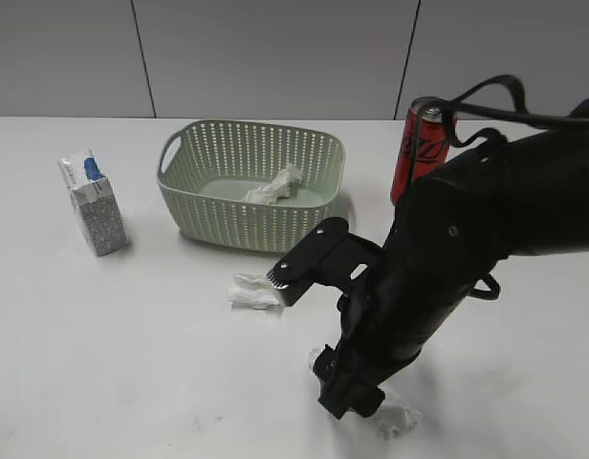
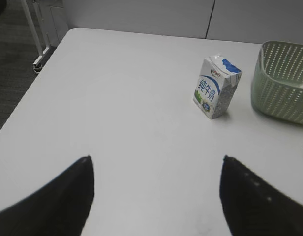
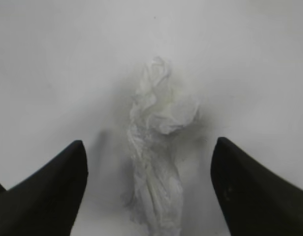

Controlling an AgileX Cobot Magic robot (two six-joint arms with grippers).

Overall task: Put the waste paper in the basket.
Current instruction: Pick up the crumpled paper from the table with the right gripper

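Observation:
The pale green basket [image 1: 251, 182] stands at the back middle and holds one crumpled white wad [image 1: 273, 186]. The basket also shows in the left wrist view [image 2: 284, 83]. A second wad [image 1: 253, 292] lies on the table in front of the basket. A third, longer twisted wad [image 3: 159, 162] lies on the table between the open fingers of my right gripper [image 3: 149, 141], which is low over it. In the exterior view the right arm hides most of this wad [image 1: 402, 418]. My left gripper [image 2: 156, 158] is open and empty above bare table and is out of the exterior view.
An upright white-grey carton with a blue cap [image 1: 94, 203] stands left of the basket and also shows in the left wrist view [image 2: 216, 86]. A red can [image 1: 421, 148] stands right of the basket, behind the right arm. The table's left edge is in the left wrist view.

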